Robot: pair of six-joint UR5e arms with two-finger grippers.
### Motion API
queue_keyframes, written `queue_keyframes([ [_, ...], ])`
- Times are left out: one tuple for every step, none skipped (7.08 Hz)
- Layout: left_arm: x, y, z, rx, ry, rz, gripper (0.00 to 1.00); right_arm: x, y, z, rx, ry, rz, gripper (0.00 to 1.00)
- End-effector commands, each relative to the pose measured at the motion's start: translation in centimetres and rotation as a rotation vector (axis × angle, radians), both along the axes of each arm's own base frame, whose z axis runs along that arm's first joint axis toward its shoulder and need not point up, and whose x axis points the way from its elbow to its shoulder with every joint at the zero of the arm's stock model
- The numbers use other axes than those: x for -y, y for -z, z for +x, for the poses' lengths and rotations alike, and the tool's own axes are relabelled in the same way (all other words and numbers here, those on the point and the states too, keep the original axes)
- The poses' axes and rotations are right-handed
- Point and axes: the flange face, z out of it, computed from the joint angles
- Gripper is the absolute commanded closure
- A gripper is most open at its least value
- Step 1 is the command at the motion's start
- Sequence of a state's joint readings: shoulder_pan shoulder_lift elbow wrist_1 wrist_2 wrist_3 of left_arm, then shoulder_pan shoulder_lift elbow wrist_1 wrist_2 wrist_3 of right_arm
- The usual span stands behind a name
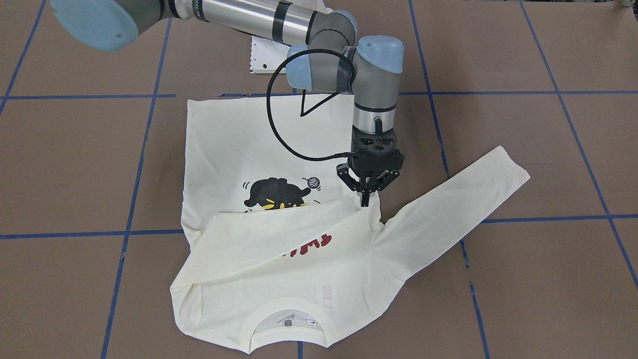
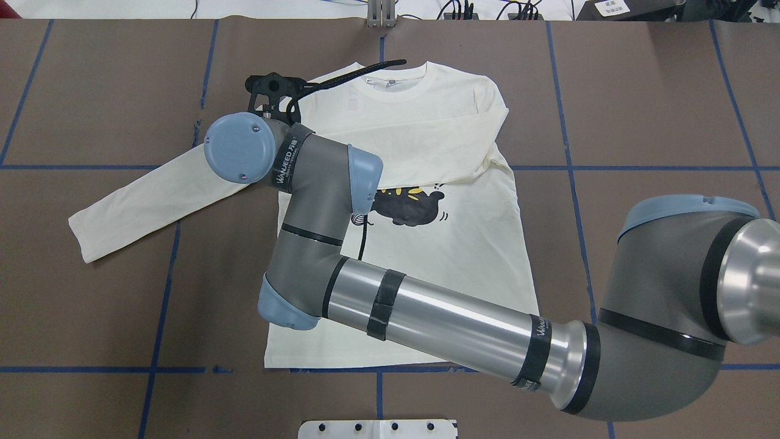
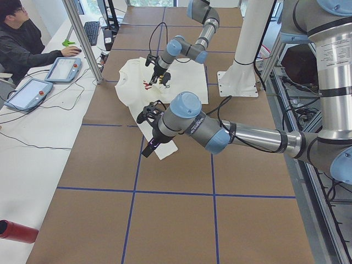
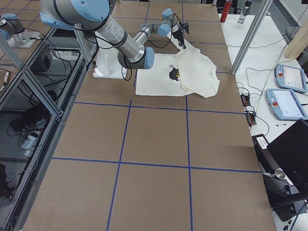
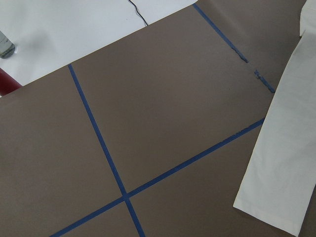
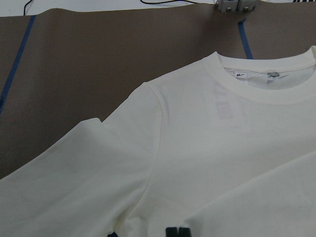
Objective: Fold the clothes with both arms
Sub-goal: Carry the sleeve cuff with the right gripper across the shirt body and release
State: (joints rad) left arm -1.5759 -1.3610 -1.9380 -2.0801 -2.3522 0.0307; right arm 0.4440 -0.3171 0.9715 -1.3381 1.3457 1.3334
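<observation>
**1 sleeve folded across, the rest of the shirt left to do**

We see a cream long-sleeved shirt [image 1: 234,144] lying print-side up on a brown table [image 1: 523,299] marked with blue tape lines. Our landmark is the black cat print [image 1: 276,194] on the chest.

1 sleeve [image 1: 279,224] is folded across the chest. It runs as a slanted band between the cat print and the collar [image 1: 291,311] and covers part of the red lettering there. The right gripper [image 1: 366,199] stands upright just beside the cat print, on the robot's left of it. Its 2 fingers are pressed together on the end of this folded sleeve, and they appear to be pinching the cloth.

The other sleeve [image 1: 458,199] lies flat and stretched out, reaching away from the cat print toward the robot's left. The body of the shirt lies open at full length, with the hem on the far side of the cat print from the collar.

The left gripper [image 3: 148,146] shows only in the left side view, well apart from the cat print, near the cuff of the stretched sleeve. We cannot tell whether it is open or closed.

We judge the task to be at an early stage. The 1st sleeve fold is laid but the cloth is not yet let go. The 2nd sleeve and the body folds remain.
</observation>
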Motion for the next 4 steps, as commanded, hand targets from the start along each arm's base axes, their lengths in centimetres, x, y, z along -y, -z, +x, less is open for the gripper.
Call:
queue_keyframes([
  [0.1, 0.0, 0.0, 0.0, 0.0, 0.001, 0.0, 0.4, 2.2, -0.9, 0.049, -0.051, -0.036, 0.0],
  [0.1, 0.0, 0.0, 0.0, 0.0, 0.001, 0.0, 0.7, 3.2, -0.8, 0.056, -0.052, -0.039, 0.0],
  [0.1, 0.0, 0.0, 0.0, 0.001, 0.0, 0.0, 2.0, 3.9, 0.4, 0.075, -0.041, -0.067, 0.0],
  [0.3, 0.1, 0.0, -0.003, 0.001, 0.0, 0.0, 4.6, 4.4, 2.6, 0.103, -0.004, -0.132, 0.0],
])
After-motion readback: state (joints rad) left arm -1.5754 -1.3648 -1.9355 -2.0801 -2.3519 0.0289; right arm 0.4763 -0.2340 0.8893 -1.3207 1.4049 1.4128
